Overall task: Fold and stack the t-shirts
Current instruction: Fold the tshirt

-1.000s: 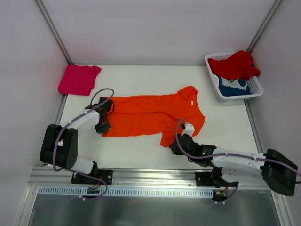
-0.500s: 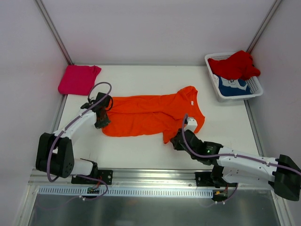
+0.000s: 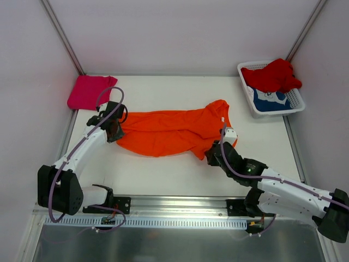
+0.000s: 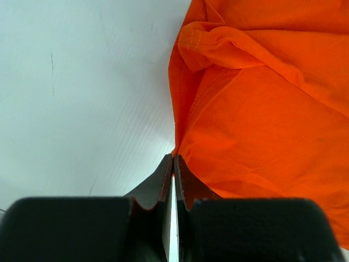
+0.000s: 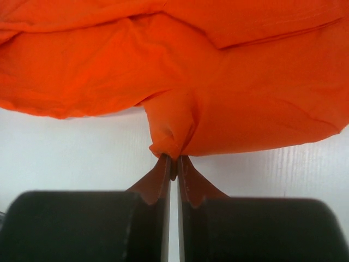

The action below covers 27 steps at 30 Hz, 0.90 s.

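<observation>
The left gripper seems to pinch orange t-shirt, edge hidden.

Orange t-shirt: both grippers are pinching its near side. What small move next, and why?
Probably lift both pinches together toward the far edge. The left gripper is shut on the hem end of the orange t-shirt, the right gripper on a bunched fold of its near side, and the cloth lies spread lengthwise, not yet halved.

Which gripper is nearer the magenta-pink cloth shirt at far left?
Left. The left gripper sits just near-right of the magenta-pink cloth shirt; the right gripper is far to its right.
</observation>
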Tool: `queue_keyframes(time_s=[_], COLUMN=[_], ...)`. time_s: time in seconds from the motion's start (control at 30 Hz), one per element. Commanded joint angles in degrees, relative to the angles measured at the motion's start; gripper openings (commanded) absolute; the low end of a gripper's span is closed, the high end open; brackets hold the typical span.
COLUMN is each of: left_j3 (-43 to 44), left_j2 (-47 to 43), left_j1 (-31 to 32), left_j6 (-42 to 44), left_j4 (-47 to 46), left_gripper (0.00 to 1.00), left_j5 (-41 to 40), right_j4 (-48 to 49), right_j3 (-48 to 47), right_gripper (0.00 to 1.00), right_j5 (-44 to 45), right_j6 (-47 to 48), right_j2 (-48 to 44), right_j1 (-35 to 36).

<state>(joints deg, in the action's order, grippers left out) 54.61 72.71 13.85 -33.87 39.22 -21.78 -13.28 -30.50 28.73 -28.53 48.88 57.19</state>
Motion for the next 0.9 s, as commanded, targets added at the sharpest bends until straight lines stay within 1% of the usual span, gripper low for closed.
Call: queue_keyframes(time_s=[0.0,0.1,0.23,0.3,0.33,0.53,0.87], left_j3=[1.47,0.94,0.41,0.41,0.41,0.58,3.39], left_j2=[-1.87,-2.39,-2.66,-2.48,-2.48,-1.78,2.52], left_j1=[-1.19,-1.63,-3.38,-4.52,-4.88,-6.81,-8.84], left_j6=[0.29,0.21,0.29,0.47,0.47,1.08,2.58], left_j4=[1.73,1.82,1.47,1.38,1.3,-0.28,-3.71], left_gripper=[0.0,0.0,0.0,0.0,0.0,0.0,0.0], left_j5=[-2.39,-2.65,-3.09,-3.0,-3.0,-2.04,-0.37], right_j4=[-2.19,-2.54,-2.54,-2.54,-2.54,-2.63,-1.14], right_j3=[-3.51,-4.21,-4.83,-5.36,-5.53,-7.46,-11.5], right_gripper=[0.0,0.0,0.0,0.0,0.0,0.0,0.0], right_j5=[0.01,-1.74,-3.77,-5.0,-5.44,-8.43,-11.76], right_j6=[3.74,4.89,6.82,7.61,7.62,10.51,15.43], right_j2=[-1.86,-1.51,-0.81,-0.54,-0.46,0.95,5.78], right_j1=[-3.39,-6.64,-10.25,-13.14,-13.16,-18.51,-25.72])
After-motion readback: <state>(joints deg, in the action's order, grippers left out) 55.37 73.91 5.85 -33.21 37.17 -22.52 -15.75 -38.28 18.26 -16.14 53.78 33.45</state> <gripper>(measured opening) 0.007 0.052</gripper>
